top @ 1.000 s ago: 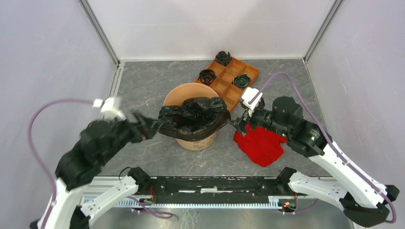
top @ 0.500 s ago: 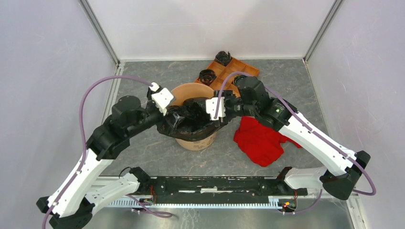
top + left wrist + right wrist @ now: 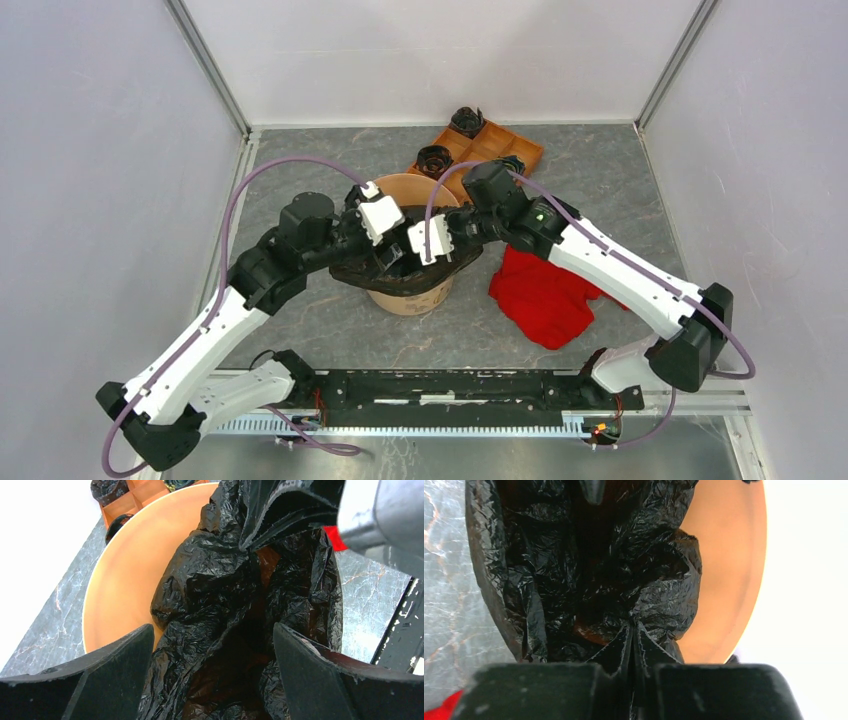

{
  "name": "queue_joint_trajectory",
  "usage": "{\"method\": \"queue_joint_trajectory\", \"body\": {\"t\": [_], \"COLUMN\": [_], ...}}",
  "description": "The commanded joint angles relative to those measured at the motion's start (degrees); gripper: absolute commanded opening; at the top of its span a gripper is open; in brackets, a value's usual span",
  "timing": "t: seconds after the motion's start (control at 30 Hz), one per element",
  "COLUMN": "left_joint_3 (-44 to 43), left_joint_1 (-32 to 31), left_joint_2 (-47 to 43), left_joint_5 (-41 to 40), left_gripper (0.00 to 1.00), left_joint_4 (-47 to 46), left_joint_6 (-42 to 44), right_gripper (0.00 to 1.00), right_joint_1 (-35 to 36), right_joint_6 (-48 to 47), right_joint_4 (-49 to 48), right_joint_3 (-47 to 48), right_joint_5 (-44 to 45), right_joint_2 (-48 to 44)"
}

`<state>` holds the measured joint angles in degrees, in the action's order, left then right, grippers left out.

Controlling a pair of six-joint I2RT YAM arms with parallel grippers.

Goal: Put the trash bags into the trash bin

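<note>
A large wrinkled black trash bag (image 3: pixel 445 266) lies draped over and into the round orange trash bin (image 3: pixel 410 298) at the table's middle. Both arms reach in over the bin's mouth. My right gripper (image 3: pixel 630 630) is shut on a fold of the trash bag (image 3: pixel 614 570), with the bin's orange inner wall (image 3: pixel 729 580) to its right. My left gripper (image 3: pixel 212 630) hangs open just above the trash bag (image 3: pixel 215 580), its fingers on either side of a dark hollow in the film. The bin wall (image 3: pixel 125 580) shows at the left. Small black trash bag wads (image 3: pixel 434 158) (image 3: pixel 466 120) sit in tray compartments.
A flat orange compartment tray (image 3: pixel 490 140) lies behind the bin, partly under the right arm. A red cloth (image 3: pixel 545 300) lies on the grey table right of the bin. White walls with metal corner posts enclose the table on three sides.
Both arms swung in from the sides to meet over the bin. The right gripper went from open to shut on the bag's film. The left gripper stays open.
</note>
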<state>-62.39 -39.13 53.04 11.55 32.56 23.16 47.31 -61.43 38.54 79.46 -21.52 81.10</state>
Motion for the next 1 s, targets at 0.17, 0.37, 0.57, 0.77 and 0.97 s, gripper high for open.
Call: {"method": "queue_joint_trajectory", "body": {"t": [0.17, 0.37, 0.57, 0.77, 0.97], "left_joint_3": [0.8, 1.8, 2.0, 2.5, 1.9], "left_joint_1": [-0.1, -0.1, -0.1, -0.1, -0.1], "left_joint_2": [0.7, 0.5, 0.4, -0.9, -6.4], "left_joint_5": [-0.6, -4.6, -4.0, -5.6, -9.9], "left_gripper": [0.95, 0.88, 0.90, 0.82, 0.98], "left_joint_4": [-1.9, -1.8, -1.8, -1.4, -2.4], "left_joint_6": [-3.0, -4.2, -3.7, -4.5, -10.4], "right_gripper": [0.00, 0.00, 0.00, 0.00, 0.00], "right_joint_1": [-0.1, -0.8, -1.8, -3.3, -5.0], "right_joint_6": [13.9, 25.0, 35.4, 44.1, 53.4], "right_joint_4": [-20.2, -31.5, -38.0, -41.7, -43.9], "right_joint_3": [-12.0, -16.6, -19.0, -21.9, -24.7], "right_joint_5": [1.9, 11.0, 15.2, 20.4, 24.7], "right_joint_2": [-10.0, -15.6, -17.2, -17.6, -19.1]}}
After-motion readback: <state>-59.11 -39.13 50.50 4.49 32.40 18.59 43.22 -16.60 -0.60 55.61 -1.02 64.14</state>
